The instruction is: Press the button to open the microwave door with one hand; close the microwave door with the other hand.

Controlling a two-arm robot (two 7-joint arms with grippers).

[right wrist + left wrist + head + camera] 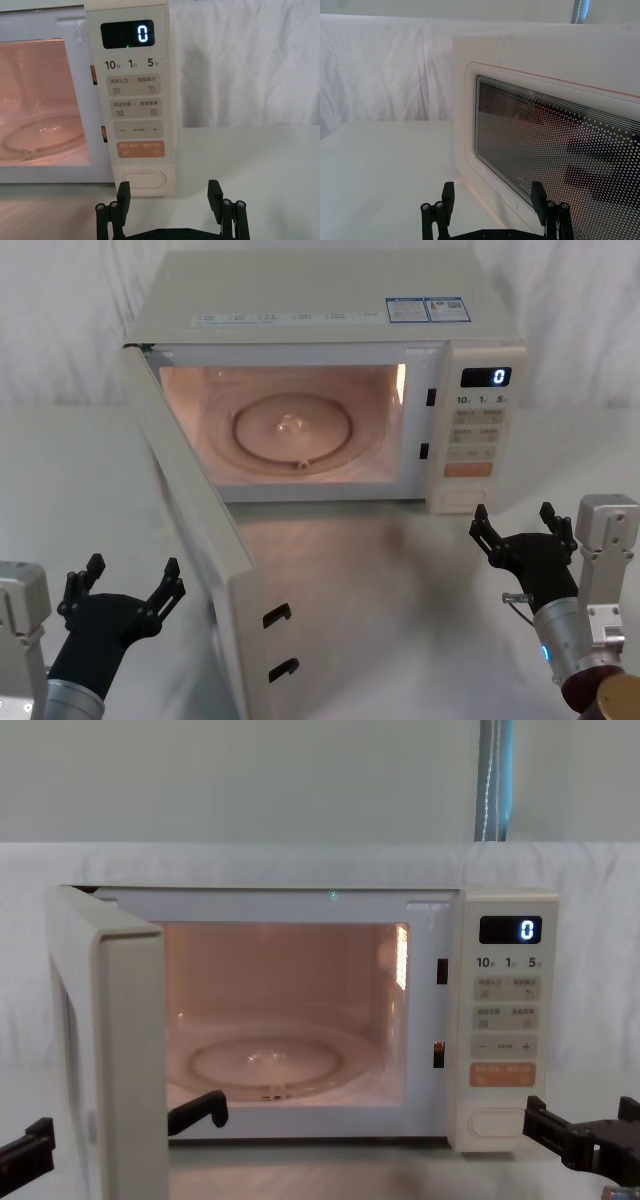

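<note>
The microwave door (200, 530) stands swung out at the oven's nine o'clock. The button (463, 501) sits at the control panel (480, 435) foot, three o'clock of the cavity (285, 425).

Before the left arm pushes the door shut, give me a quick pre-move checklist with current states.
1. Large cream microwave door with dark glass window swung open: ok.
2. Lit cavity free of loose items, just the round glass turntable: ok.
3. Left end effector open, on the door's outer side: ok.
4. Left end effector touching the door: not ok, a gap remains.
5. Right end effector open, back from the wide blank cream pill-shaped button: ok.
</note>
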